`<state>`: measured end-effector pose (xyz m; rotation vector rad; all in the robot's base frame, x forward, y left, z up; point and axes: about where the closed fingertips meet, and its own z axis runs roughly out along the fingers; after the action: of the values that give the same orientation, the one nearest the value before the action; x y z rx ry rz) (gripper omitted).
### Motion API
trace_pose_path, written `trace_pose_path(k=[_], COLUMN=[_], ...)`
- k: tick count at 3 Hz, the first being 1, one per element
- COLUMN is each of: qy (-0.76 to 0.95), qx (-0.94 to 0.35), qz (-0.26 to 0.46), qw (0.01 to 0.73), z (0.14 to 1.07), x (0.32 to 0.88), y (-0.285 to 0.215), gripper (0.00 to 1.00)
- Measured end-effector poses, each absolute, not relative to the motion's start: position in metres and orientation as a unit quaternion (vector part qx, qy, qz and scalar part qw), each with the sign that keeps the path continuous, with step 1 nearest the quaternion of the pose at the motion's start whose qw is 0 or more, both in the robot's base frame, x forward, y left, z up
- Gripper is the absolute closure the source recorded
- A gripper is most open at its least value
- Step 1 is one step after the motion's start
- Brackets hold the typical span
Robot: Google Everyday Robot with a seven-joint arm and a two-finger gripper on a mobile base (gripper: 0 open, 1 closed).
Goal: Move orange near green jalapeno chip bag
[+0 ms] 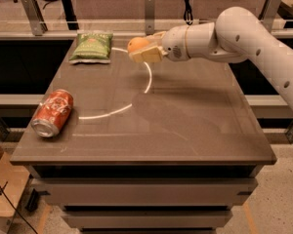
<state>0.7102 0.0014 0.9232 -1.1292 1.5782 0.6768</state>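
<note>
Nearest the camera, the dark table point(185, 135) carries a red can point(52, 113) lying on its side near its front left corner, well apart from everything the task concerns. Past it, a white arc point(112, 112) curves across the tabletop, and a soft shadow point(158, 104) falls just right of the arc around mid-table. Farther back, the white arm point(234, 33) reaches in from the right, and its gripper point(139, 50) is clenched on the orange point(136, 44), with the tan fingers point(147, 55) cupping the fruit from below and from the right. The orange appears to hang above the surface rather than rest on it, over the far end of the arc. To its left, by the far left corner, the bag point(92, 46) lies flat, near the orange but with bare table between them. The step in hand looks like the carry toward the bag, nearly done. The next move likely calls for a little more travel left, then a lowering until the orange meets the table just beside the bag, and a gentle release, since a round fruit may roll off if dropped or nudged.
</note>
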Motion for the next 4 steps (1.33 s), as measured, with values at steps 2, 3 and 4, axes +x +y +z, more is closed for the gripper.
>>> trace_pose_path(k=[2, 3, 4], qy=[0.651, 0.652, 0.657], qx=[-0.454, -0.439, -0.429], qz=[0.281, 0.28, 0.282], qw=[0.539, 0.551, 0.552], z=[0.907, 0.891, 0.873], x=[0.731, 0.747, 0.761], y=[0.032, 0.05, 0.066], gripper=[1.0, 1.0, 0.81])
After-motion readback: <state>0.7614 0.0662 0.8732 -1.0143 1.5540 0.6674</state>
